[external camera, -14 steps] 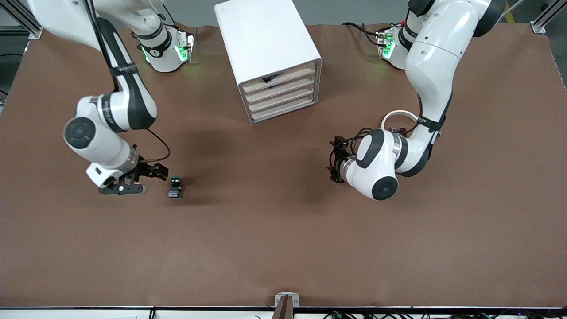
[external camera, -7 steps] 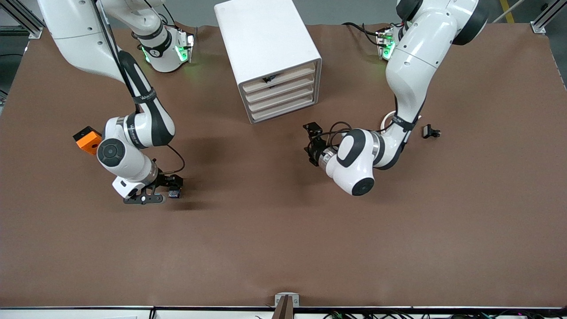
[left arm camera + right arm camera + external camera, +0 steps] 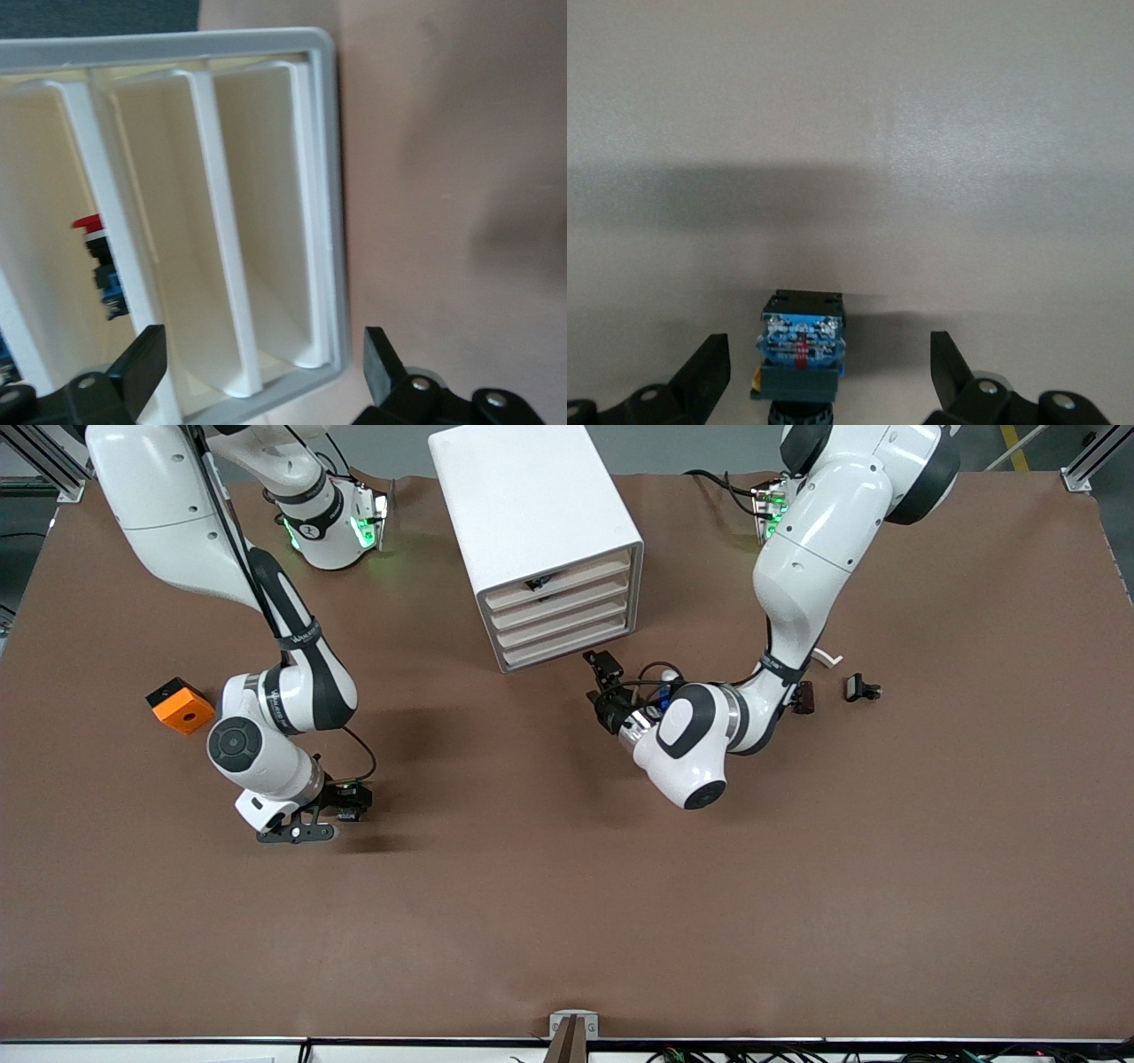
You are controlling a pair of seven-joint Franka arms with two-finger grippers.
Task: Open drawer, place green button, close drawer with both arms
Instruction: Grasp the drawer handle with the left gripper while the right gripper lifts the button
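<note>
Right gripper (image 3: 350, 808) is low at the table with the button (image 3: 799, 350) lying between its spread fingers, ungripped, evidently lined up to grasp. Left gripper (image 3: 602, 686), also spread, faces the cabinet (image 3: 540, 540) at its 5 o'clock corner, likely to pull a drawer (image 3: 567, 642). Count: four drawers, all closed; one green button; two arms.

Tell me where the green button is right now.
The button sits on the table toward the right arm's end, between the open fingers of the right gripper, nearer the camera than the orange cube.
</note>
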